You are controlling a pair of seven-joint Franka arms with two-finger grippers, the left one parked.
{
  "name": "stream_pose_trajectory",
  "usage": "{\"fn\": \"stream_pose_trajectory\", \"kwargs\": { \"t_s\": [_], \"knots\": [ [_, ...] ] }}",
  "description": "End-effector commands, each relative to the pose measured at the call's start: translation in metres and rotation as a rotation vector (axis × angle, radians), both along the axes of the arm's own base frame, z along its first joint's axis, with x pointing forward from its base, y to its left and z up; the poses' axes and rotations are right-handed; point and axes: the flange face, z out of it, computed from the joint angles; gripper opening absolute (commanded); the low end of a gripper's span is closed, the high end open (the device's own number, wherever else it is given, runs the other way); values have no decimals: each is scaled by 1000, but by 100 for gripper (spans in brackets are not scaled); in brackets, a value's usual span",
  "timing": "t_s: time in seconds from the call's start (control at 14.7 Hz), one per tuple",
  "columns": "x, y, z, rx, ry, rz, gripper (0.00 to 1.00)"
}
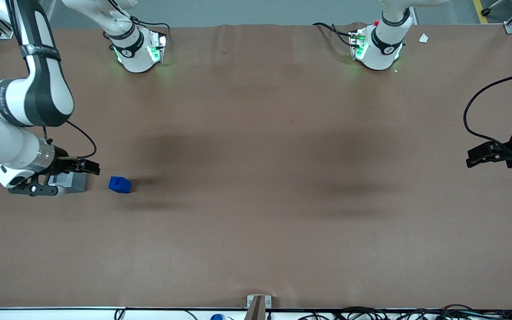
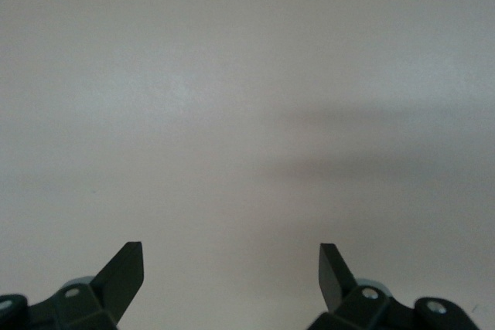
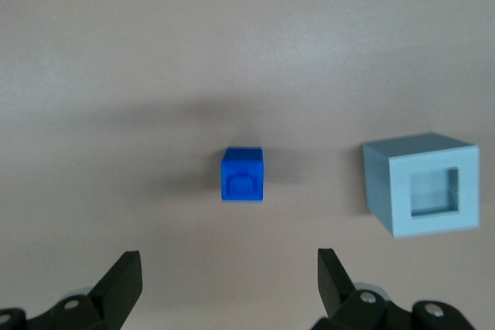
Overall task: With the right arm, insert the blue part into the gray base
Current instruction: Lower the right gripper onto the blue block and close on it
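We find the white jointed right arm (image 1: 14,115) reaching low over the working arm's end of the brown paper-covered surface (image 1: 282,200), its black two-finger claw (image 1: 88,166) hovering above the light-gray plastic cube base (image 1: 73,183), with fingers (image 3: 124,280) spread apart and nothing between them. The small bright-blue plastic block (image 1: 120,184) rests on the surface just beside the gray base, toward the parked arm's end, apart from it and untouched by the claw. In the right wrist view we note the blue block (image 3: 243,175) showing its stepped knob, and the gray base (image 3: 421,183) showing its square recess, which holds nothing.
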Motion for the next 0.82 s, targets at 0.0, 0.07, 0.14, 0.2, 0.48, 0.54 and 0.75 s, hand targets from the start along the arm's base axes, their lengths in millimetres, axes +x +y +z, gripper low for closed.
{"fn": "stream_pose_trajectory", "kwargs": {
  "t_s": [0.0, 0.07, 0.14, 0.2, 0.48, 0.54, 0.75],
  "knots": [
    [-6, 3, -43, -1, -14, -12, 100],
    [-4, 3, -57, -2, -7, -13, 100],
    [-3, 3, -65, -2, -8, -13, 100],
    [-2, 3, -74, -3, -11, -14, 100],
    [-11, 3, -115, -5, -49, -17, 100],
    [-14, 3, -123, -4, -52, -18, 100],
    [-17, 1, -139, -3, -46, -24, 100]
  ]
}}
